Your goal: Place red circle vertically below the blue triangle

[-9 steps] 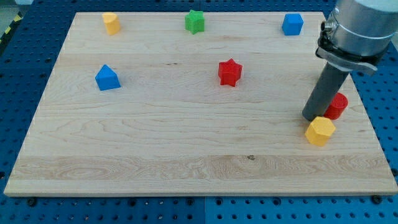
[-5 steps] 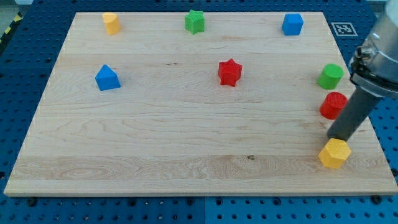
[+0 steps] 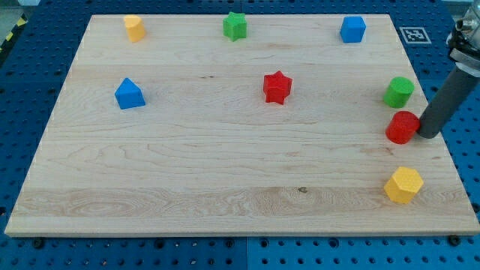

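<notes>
The red circle (image 3: pixel 402 127) lies near the board's right edge. My tip (image 3: pixel 427 135) rests just to its right, touching or nearly touching it. The blue triangle (image 3: pixel 129 94) sits far across the board at the view's left, a little higher up than the red circle. The rod rises from my tip toward the view's upper right.
A green circle (image 3: pixel 399 91) sits just above the red circle. A yellow hexagon (image 3: pixel 403 184) lies below it near the bottom right corner. A red star (image 3: pixel 277 87) is mid-board. A yellow block (image 3: pixel 134 28), a green star (image 3: pixel 235 25) and a blue cube (image 3: pixel 352 29) line the top edge.
My tip pushed the yellow hexagon down and to the right, then swung around to the right side of the red circle. The red circle has barely moved.
</notes>
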Tool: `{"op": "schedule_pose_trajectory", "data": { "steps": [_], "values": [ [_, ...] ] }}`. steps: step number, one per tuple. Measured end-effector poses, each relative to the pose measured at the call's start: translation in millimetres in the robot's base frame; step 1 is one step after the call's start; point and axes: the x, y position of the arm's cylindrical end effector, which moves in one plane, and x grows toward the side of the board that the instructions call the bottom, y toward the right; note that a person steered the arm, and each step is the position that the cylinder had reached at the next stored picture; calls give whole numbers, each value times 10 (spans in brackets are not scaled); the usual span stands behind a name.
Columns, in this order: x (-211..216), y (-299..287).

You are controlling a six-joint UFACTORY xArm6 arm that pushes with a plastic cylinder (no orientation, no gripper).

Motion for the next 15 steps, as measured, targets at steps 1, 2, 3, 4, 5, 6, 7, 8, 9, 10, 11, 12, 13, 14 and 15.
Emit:
{"op": "schedule_pose_trajectory", "data": {
  "steps": [1, 2, 3, 4, 5, 6, 7, 8, 9, 10, 11, 12, 13, 14, 15],
  "values": [
    [3, -221],
    [3, -221],
    [-39, -304],
    [10, -533],
    [17, -830],
    [-112, -961],
    [-181, -1004],
    [-92, -1420],
    [-92, -1580],
    [-92, -1828],
    [-92, -2244],
    [-152, -2531],
    [-115, -2829],
    [-80, -2943],
    [-6, -2957]
  ]
}}
